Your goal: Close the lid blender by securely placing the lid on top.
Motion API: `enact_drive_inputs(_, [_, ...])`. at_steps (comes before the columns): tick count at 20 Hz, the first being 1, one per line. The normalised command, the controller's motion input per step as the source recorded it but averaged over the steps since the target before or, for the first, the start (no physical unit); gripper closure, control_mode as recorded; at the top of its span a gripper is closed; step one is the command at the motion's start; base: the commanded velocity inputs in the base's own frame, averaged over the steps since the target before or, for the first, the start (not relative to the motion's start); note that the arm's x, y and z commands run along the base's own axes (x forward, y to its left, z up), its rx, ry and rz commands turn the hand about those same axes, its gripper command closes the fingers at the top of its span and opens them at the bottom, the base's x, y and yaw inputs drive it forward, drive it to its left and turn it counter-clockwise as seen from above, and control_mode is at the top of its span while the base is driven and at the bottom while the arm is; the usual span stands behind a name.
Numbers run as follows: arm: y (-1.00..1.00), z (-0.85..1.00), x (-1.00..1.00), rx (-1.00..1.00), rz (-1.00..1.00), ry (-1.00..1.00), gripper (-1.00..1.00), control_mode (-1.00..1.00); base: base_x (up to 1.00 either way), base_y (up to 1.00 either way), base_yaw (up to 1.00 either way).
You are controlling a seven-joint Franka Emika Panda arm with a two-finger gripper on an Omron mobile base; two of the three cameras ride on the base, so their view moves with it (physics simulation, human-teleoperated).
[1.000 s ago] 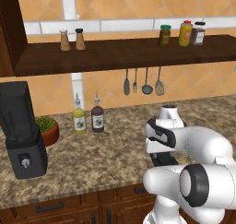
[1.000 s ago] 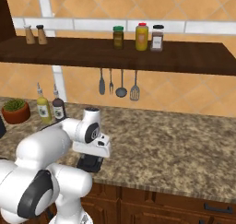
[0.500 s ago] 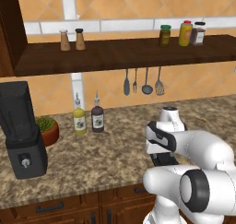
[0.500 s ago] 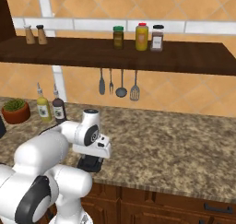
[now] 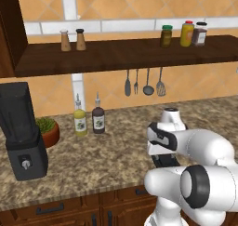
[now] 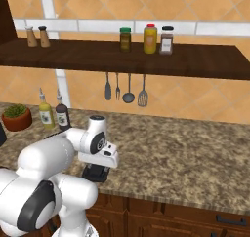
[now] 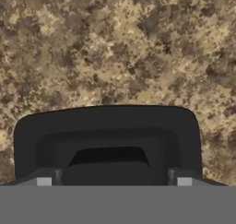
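Hovering over one lid on the counter, one tool, spread unclear; one blender well apart

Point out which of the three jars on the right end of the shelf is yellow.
The middle one: the yellow jar with a red cap, between the green-lidded dark jar and the brown black-lidded jar.

Speckled brown granite counter, backed by orange diagonal tile. Potted green plant set toward the counter's left end, near the back edge. Just right of it, an oil bottle with yellow contents and a dark sauce bottle, side by side, upright. Four utensils hung below the dark wooden shelf. On the shelf: two shakers at left, three jars at right. Dark wood drawers seen under the counter.
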Motion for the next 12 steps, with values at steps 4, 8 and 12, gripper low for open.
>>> enact_drive_inputs(4, [0.10, -0.27, -0.31, -0.02, 0.03, 0.00, 1.00, -1.00, 0.00, 0.00, 0.00])
enact_drive_inputs(8, [0.00, 0.00, 0.00, 0.00, 0.00, 0.00, 1.00, -1.00, 0.00, 0.00, 0.00])
enact_drive_inputs(12, [0.00, 0.01, -0.01, 0.00, 0.00, 0.00, 1.00, -1.00, 0.00, 0.00, 0.00])
